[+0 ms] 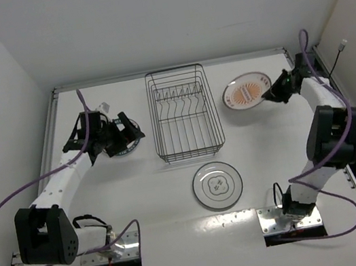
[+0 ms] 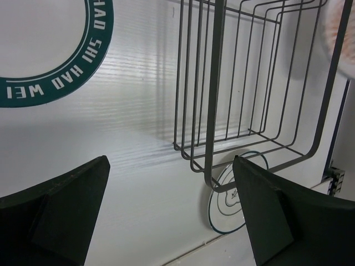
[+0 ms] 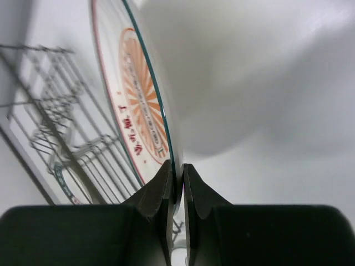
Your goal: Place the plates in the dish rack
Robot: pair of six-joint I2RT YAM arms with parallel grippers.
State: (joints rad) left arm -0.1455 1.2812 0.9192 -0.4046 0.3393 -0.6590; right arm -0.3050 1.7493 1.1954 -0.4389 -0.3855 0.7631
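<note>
Right gripper (image 3: 177,172) clamped on orange plate (image 1: 246,90) rim, upper right. Advice: keep edge vertical, lower between rack (image 1: 183,113) tines. Left gripper (image 2: 170,166) open.

- A robotics lab test cell rather than a home kitchen: a plain white table (image 1: 185,249) boxed in by blank white panels (image 1: 0,102) along its left, far and right edges.
- Two robot arms, the left arm (image 1: 59,185) and the right arm (image 1: 333,130), are bolted to metal base plates (image 1: 129,241) at the desk's near edge.
- Loose purple cables (image 1: 0,219) loop from both arms, and a metal framing rail (image 1: 46,139) lines the left edge.
- A thin black wire with a white plug (image 1: 342,45) sits by the far right corner; where it leads is unclear.
- Kitchenware set out on the desk: a wire dish rack (image 1: 185,112) toward the far edge, an orange-patterned plate (image 1: 246,90) near the far right corner, and a grey-ringed plate (image 1: 217,185) mid-desk.
</note>
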